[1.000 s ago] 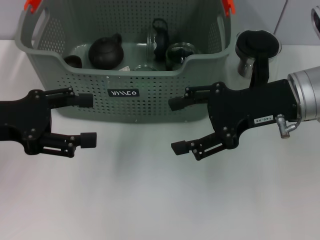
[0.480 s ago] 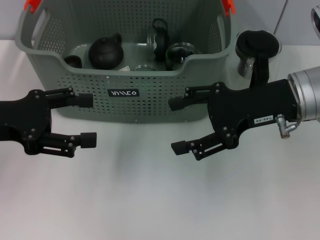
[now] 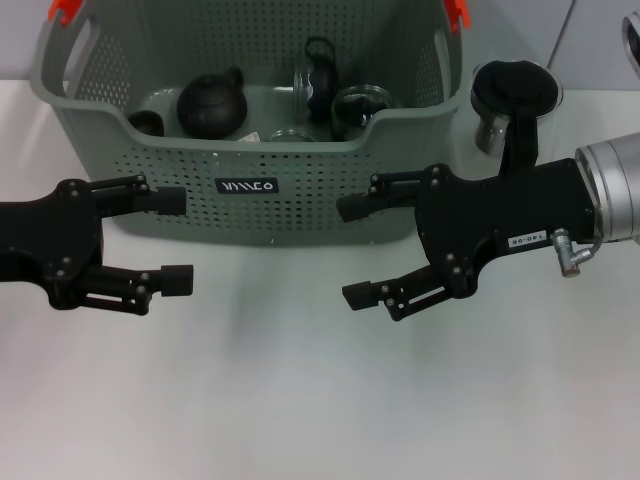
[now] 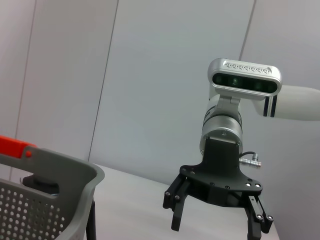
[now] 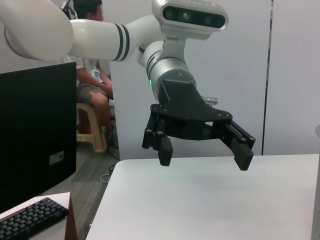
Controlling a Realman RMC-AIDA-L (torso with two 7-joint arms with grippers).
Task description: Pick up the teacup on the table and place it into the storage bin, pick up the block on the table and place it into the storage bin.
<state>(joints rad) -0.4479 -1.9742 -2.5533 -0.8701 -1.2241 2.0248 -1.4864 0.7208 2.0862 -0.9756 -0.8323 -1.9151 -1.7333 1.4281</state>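
The grey perforated storage bin (image 3: pixel 250 150) stands at the far side of the white tabletop (image 3: pixel 300 400), holding a dark teapot (image 3: pixel 212 103) and glassware, while in front of it the left gripper (image 3: pixel 175 240) and right gripper (image 3: pixel 355 250) hover with jaws open, holding nothing.

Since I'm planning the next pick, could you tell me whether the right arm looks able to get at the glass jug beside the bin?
Probably yes: the open right gripper is empty, and the glass jug stands with its lid on outside the storage bin, just behind that arm.
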